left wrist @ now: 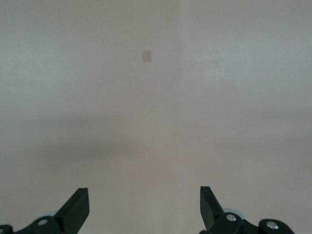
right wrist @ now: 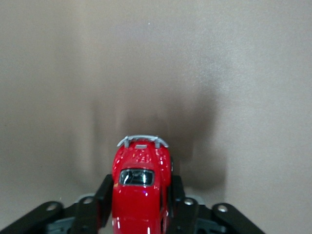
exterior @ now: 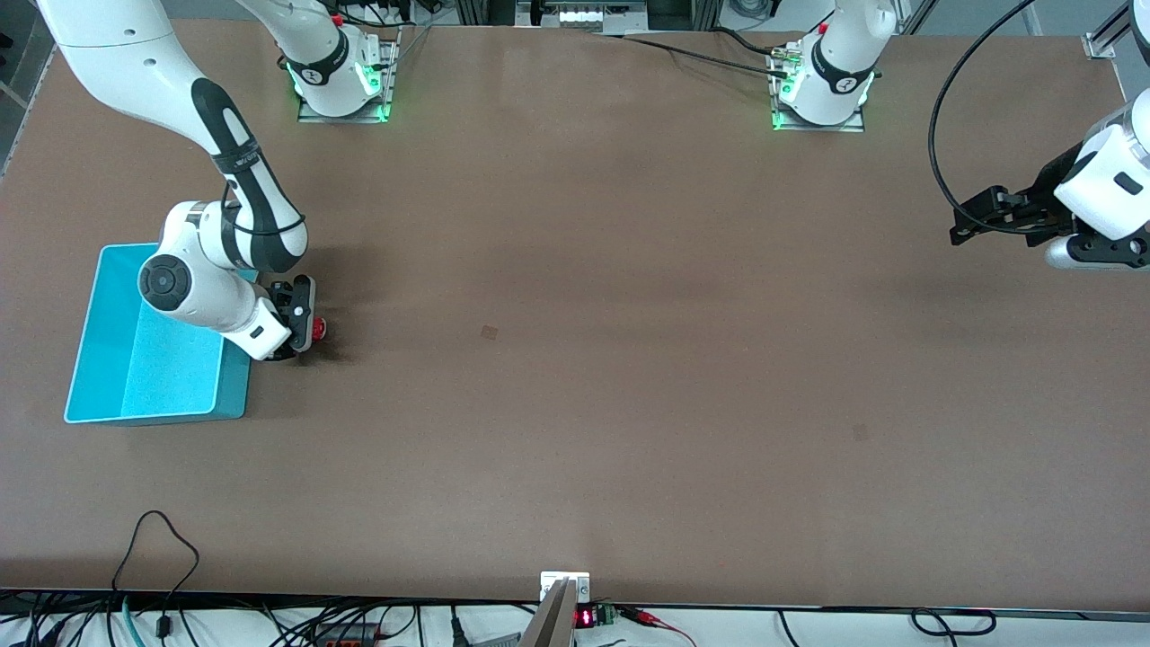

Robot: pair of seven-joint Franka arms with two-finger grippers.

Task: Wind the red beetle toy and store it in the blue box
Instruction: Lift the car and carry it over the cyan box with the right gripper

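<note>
Setting: a wide brown bench (exterior: 575, 359) seen from a high camera, with 2 white robot arms whose bases stand along its top edge.

Right arm: it reaches down toward its own end of the bench, its wrist low over the surface just beside the blue box (exterior: 108, 359).

Right gripper (exterior: 310, 331): it sits at bench level with its black fingers (right wrist: 103, 197) pinching the red beetle toy (exterior: 318, 329) by its 2 sides.

Red beetle toy: a tiny glossy red car with a rounded body, a dark window and a silvery bumper. In the right wrist view (right wrist: 141, 190) it lies lengthwise between the fingers, its bumper end sticking out past their tips. It is on or just above the bench; which, I cannot tell. A dark shadow spreads on the surface around it.

Blue box: a light cyan-blue bin with thin walls, on the bench at the right arm's end. It is just beside the toy, and the toy is outside it. Part of its rim is hidden by the arm.

Left arm: it waits, raised over its own end of the bench.

Left gripper (exterior: 975, 220): its fingers (left wrist: 78, 207) are spread wide with nothing between them, over bare bench.

Other marks: a small square patch (exterior: 489, 332) on the bench surface near the middle.
</note>
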